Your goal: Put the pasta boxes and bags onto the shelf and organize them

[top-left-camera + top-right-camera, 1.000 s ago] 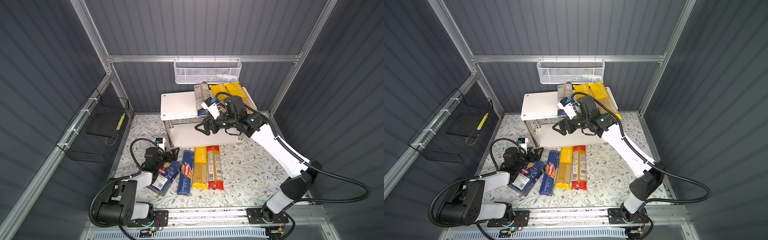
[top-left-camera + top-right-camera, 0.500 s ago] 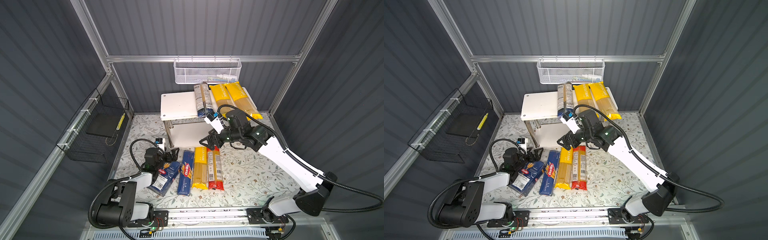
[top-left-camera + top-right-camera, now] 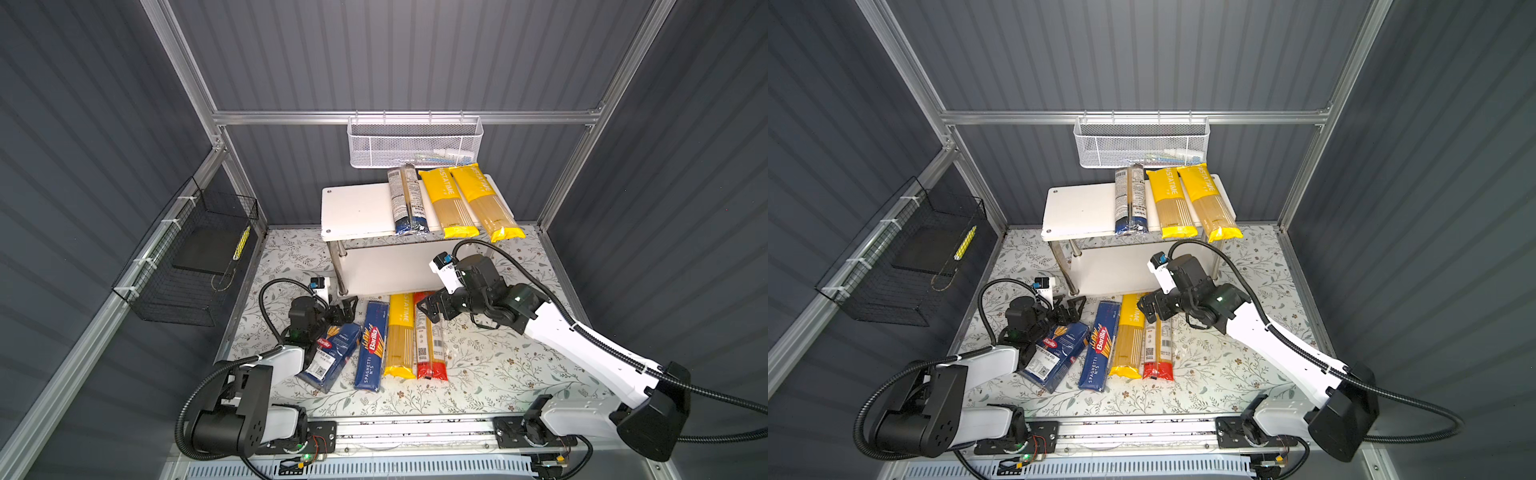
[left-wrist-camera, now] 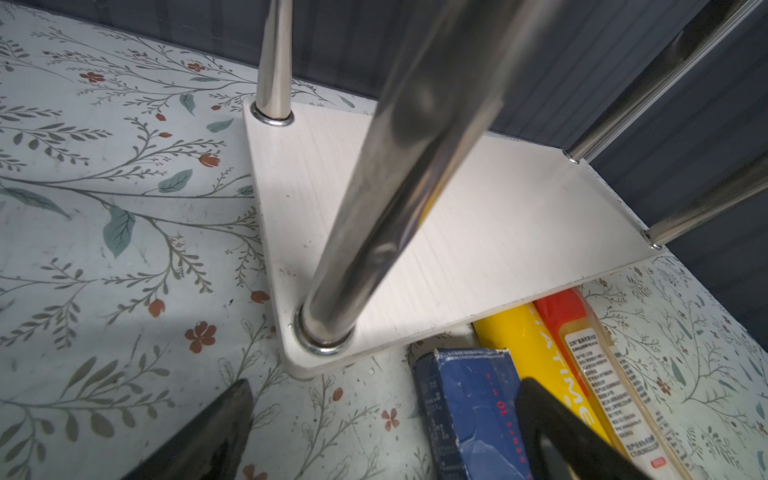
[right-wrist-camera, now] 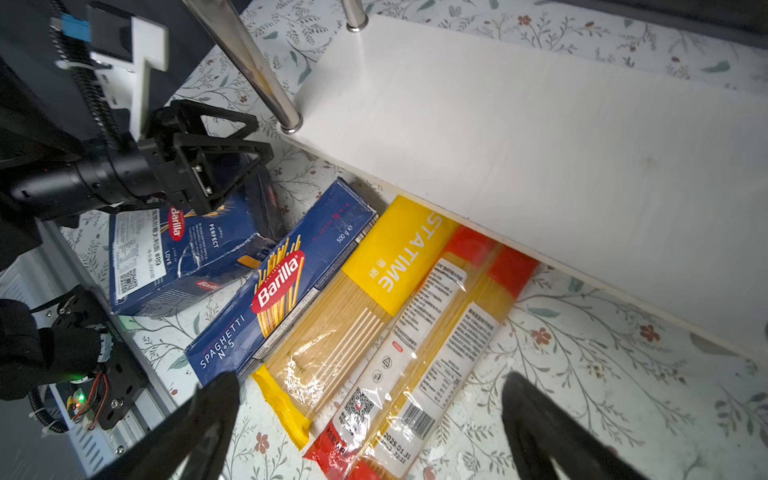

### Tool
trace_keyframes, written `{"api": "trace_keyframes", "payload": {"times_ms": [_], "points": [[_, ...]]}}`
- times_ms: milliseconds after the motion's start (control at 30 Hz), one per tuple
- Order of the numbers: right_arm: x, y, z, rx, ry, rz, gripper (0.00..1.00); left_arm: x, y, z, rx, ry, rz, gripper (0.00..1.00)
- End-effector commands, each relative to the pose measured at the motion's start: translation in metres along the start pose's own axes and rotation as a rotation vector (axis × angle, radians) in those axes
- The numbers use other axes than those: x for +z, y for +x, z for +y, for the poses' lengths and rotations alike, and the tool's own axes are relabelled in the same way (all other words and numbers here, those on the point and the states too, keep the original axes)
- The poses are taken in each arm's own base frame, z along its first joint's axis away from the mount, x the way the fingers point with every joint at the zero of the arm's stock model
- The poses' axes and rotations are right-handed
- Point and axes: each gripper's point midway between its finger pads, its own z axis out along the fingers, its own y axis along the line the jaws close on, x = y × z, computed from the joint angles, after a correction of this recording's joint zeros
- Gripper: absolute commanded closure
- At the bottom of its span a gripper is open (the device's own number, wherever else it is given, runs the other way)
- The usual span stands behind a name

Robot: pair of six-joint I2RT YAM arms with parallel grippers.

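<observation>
R gripper (image 3: 428, 309) is held wide open & empty just above the red bag (image 3: 430, 349), presumably for pickup, L gripper (image 3: 347, 307) is kept open, empty, beside the shelf (image 3: 357, 208), 3 bags (image 3: 446, 199) are laid side by side on top, rest on table (image 3: 498, 365).

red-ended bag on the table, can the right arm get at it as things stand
Probably yes: the right gripper hangs over the red-ended bag with jaws open and nothing lies on it. Its far end sits under the shelf's lower board.
</observation>
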Motion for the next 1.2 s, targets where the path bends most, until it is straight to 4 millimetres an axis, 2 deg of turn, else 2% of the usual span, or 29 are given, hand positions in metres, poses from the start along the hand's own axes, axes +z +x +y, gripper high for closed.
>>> {"api": "trace_keyframes", "payload": {"times_ms": [0, 300, 500, 600, 867, 1167], "points": [[0.0, 0.01, -0.012, 0.076, 0.063, -0.002, 0.01, -0.005, 0.035, 0.007, -0.063, -0.03, 0.102, 0.01], [0.015, 0.06, -0.04, 0.242, 0.169, 0.08, 0.01, -0.005, 0.035, 0.006, -0.061, -0.026, 0.106, 0.01], [0.017, 0.102, -0.057, 0.393, 0.251, 0.172, 0.01, -0.004, 0.036, 0.007, -0.064, -0.028, 0.109, 0.01], [0.024, 0.121, -0.06, 0.46, 0.261, 0.199, 0.01, -0.004, 0.036, 0.007, -0.064, -0.032, 0.107, 0.01], [0.029, 0.143, -0.07, 0.524, 0.319, 0.196, 0.01, -0.005, 0.035, 0.007, -0.063, -0.031, 0.1, 0.01], [0.05, 0.164, -0.061, 0.542, 0.274, 0.299, 0.01, -0.007, 0.035, 0.008, -0.062, -0.037, 0.094, 0.01]]}}
